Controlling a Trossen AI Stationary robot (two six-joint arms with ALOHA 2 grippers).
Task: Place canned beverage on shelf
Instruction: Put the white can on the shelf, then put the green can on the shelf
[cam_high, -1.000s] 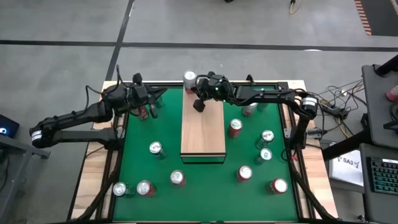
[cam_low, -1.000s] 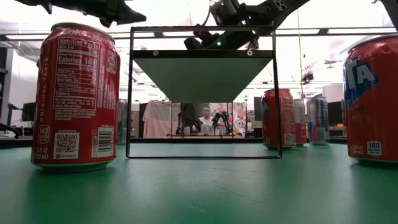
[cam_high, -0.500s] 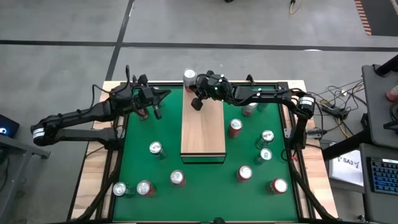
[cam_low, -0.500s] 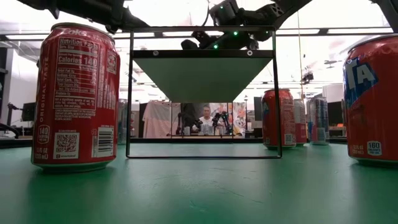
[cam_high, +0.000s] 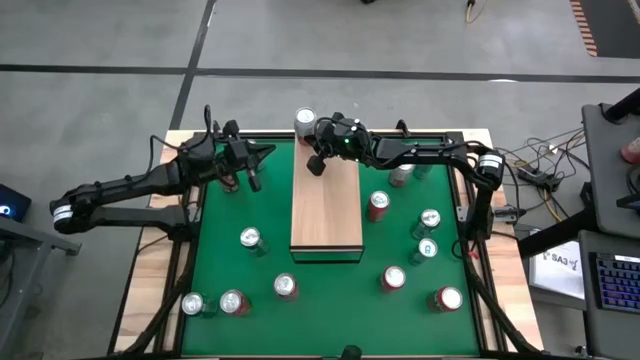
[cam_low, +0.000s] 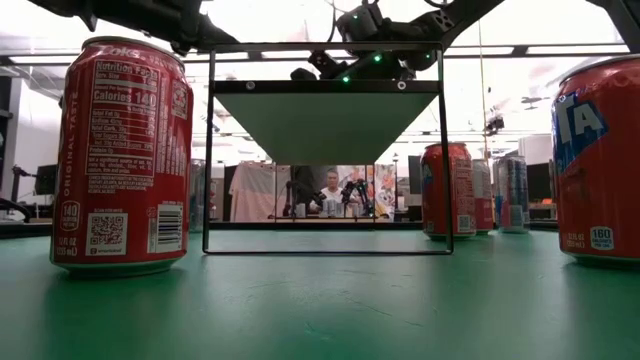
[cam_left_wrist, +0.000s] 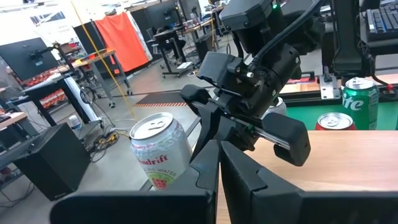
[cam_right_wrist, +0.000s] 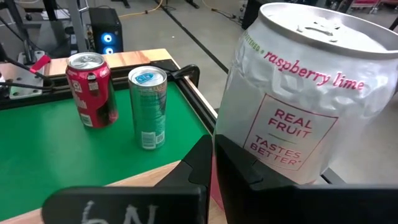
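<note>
Green table (cam_high: 330, 300) carries loose cans around the centred shelf (cam_high: 326, 215); one white can (cam_high: 305, 124) stands at its far end. Right gripper (cam_high: 316, 165) beside it and left gripper (cam_high: 252, 178) off the shelf's left both have jaws together, empty, probably poised to nudge the can into place.

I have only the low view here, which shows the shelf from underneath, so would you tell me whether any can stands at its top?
Observer: In the high view, one white can stands at the far end of the shelf. I see no other can on the board.
Operator: Thank you. Where is the right gripper?
Observer: The right gripper is shut, over the board's far end, right beside that can.
Operator: And the left one?
Observer: The left gripper is shut and holds nothing. It is above the green surface, to the left of the shelf.
</note>
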